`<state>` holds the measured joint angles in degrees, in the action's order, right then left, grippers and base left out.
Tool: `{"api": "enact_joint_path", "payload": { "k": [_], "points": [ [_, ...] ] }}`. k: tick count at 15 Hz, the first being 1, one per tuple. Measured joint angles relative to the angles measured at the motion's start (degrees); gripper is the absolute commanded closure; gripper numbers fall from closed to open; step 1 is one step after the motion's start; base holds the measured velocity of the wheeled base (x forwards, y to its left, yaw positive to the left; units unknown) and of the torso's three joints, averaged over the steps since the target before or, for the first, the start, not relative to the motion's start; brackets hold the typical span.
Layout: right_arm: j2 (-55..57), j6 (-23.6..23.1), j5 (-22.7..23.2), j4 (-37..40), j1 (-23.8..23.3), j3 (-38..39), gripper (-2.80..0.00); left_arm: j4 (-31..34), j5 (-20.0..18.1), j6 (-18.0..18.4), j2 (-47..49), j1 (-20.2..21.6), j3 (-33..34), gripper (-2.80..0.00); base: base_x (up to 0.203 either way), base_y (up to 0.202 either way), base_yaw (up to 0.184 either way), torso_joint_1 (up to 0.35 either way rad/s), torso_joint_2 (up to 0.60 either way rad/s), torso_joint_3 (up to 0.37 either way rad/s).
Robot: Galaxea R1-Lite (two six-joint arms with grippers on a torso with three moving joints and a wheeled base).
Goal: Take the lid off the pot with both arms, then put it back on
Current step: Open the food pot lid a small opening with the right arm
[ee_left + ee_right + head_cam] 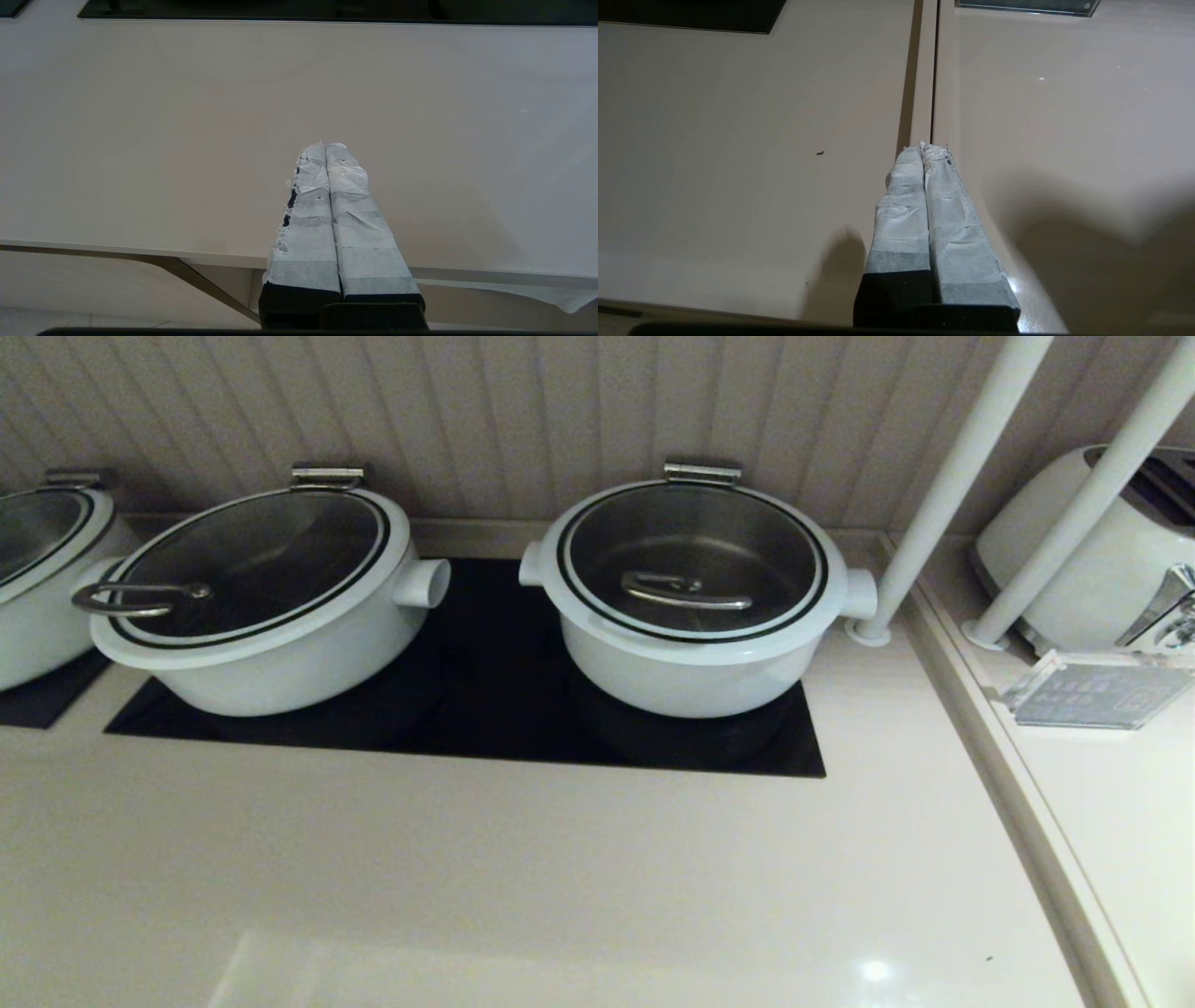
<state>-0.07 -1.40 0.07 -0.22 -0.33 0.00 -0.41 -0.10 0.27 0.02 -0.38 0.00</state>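
You are at the very start: the lid [693, 560] sits closed on the pot [695, 602], right of centre in the head view, while the left gripper [325, 145] and right gripper [932, 147], jaws pressed together and empty, hover over the bare table [523, 868], so next both must open and reach toward the lid.

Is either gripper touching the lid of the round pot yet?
Apart. The head view shows the lid seated on the pot with no arm near it; each wrist view shows its gripper, left and right, shut over bare counter.

White pot [686, 677], black-ringed white-rimmed lid [693, 560], black cooktop [485, 691], beige counter [523, 877]
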Motion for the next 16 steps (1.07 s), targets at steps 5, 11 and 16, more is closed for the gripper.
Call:
{"api": "enact_joint_path", "payload": {
  "k": [5,11,16],
  "points": [
    [0.0,0.0,0.0,0.0,0.0,0.0,0.0,0.0,0.0,0.0,0.0,0.0,0.0,0.0,0.0,0.0,0.0,0.0,0.0,0.0],
    [0.0,-0.2,0.0,0.0,0.0,0.0,0.0,0.0,0.0,0.0,0.0,0.0,0.0,0.0,0.0,0.0,0.0,0.0,0.0,0.0],
    [0.0,-0.9,0.1,0.0,0.0,0.0,0.0,0.0,0.0,0.0,0.0,0.0,0.0,0.0,0.0,0.0,0.0,0.0,0.0,0.0]
  ]
}}
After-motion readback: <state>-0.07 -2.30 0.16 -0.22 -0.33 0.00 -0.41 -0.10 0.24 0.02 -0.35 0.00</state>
